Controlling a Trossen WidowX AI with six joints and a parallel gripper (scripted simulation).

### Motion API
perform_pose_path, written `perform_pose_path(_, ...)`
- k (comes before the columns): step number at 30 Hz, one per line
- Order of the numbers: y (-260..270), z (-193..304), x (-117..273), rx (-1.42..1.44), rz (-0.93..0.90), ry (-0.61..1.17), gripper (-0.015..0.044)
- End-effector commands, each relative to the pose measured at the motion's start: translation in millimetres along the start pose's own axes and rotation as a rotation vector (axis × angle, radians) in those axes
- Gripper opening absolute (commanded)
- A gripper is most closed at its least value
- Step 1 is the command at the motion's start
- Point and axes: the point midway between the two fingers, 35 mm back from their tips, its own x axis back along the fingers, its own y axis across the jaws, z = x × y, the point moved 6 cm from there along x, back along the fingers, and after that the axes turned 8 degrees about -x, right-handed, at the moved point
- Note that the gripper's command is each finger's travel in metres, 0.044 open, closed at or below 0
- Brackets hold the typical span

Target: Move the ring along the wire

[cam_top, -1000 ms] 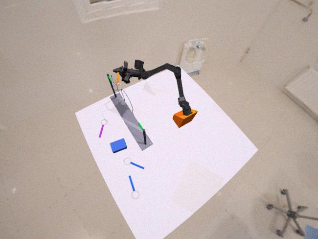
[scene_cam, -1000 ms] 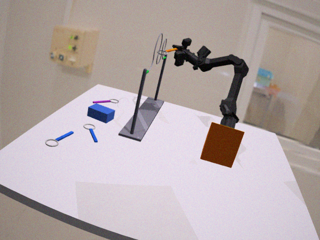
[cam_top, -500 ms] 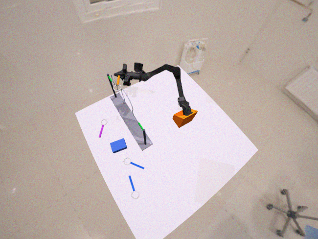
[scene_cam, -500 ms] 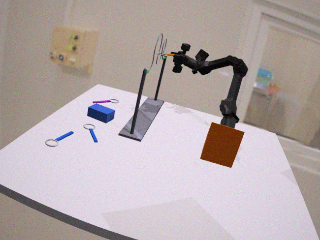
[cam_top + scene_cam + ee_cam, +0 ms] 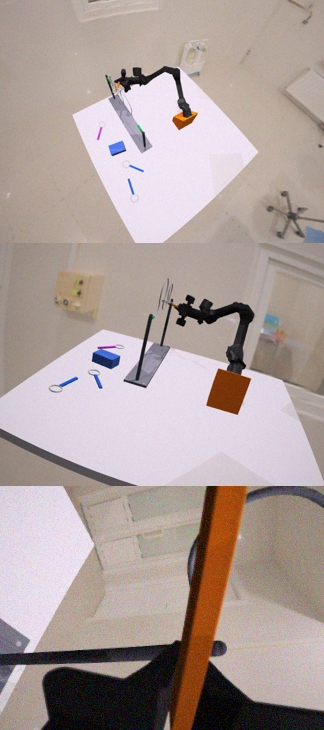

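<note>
The black parallel-jaw gripper (image 5: 116, 81) (image 5: 176, 307) (image 5: 183, 647) grasped the slim orange handle (image 5: 118, 84) (image 5: 174, 305) (image 5: 208, 586), presumably to steer the pale round ring (image 5: 116, 90) (image 5: 166, 302), at the handle's seven o'clock from above.

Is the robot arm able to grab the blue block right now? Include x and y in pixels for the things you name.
Probably not yet: its gripper (image 5: 116, 81) (image 5: 176, 307) is shut on the orange handle (image 5: 118, 84) (image 5: 174, 305) (image 5: 209, 593), up by the wire. The blue block (image 5: 117, 148) (image 5: 105, 358) sits beyond the grey base (image 5: 134, 133) (image 5: 147, 365), with posts and wire in between.

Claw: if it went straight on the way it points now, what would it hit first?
Probably the thin grey wire beside the far post; depth is unclear, so the post could come first.
</note>
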Motion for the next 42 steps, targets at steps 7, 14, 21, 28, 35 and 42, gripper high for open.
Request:
perform_pose_path(7, 34.8, -1.1, 6.6, -0.209, -0.124, 0.044, -0.015)
perform_pose_path(14, 56.2, -5.7, 13.7, -0.36, -0.207, 0.076, -0.015)
perform_pose_path(21, 76.0, -13.5, 22.2, -0.51, -0.29, 0.108, -0.015)
perform_pose_path(28, 93.3, -24.1, 31.8, -0.655, -0.371, 0.14, -0.015)
perform_pose_path(35, 107.4, -36.6, 41.6, -0.789, -0.445, 0.168, -0.015)
perform_pose_path(42, 117.6, -49.4, 50.9, -0.901, -0.507, 0.191, -0.015)
